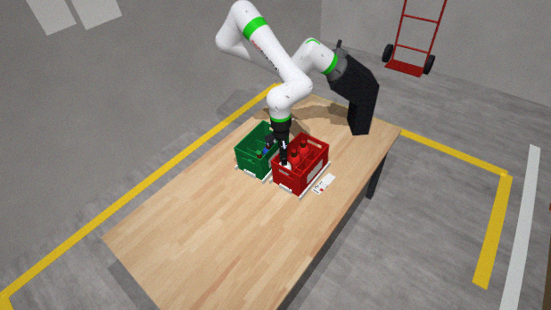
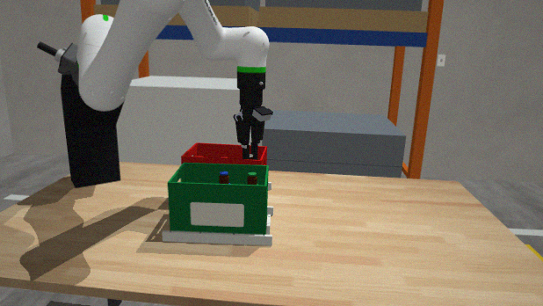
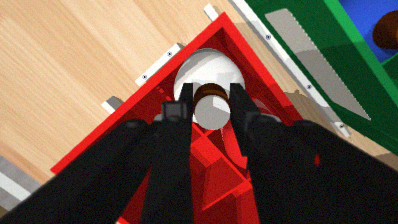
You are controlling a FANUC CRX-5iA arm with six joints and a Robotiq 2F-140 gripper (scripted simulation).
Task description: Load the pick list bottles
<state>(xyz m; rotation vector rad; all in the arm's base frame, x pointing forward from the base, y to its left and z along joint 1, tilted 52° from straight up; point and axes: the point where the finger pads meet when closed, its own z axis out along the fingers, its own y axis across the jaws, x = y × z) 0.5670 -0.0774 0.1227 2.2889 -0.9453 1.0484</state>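
Note:
My gripper is shut on the neck of a white bottle, which is upright inside the corner cell of the red crate. The bottle's base is hidden. Two red bottles stand in other cells of the red crate. The green crate holds a blue bottle and a green-capped bottle. The pick list lies beside the red crate; its print is too small to read.
The crates stand level, close side by side, among low white locating strips on the wooden table. The green crate's wall rises near my right finger. The arm's black pedestal stands at the table's far end.

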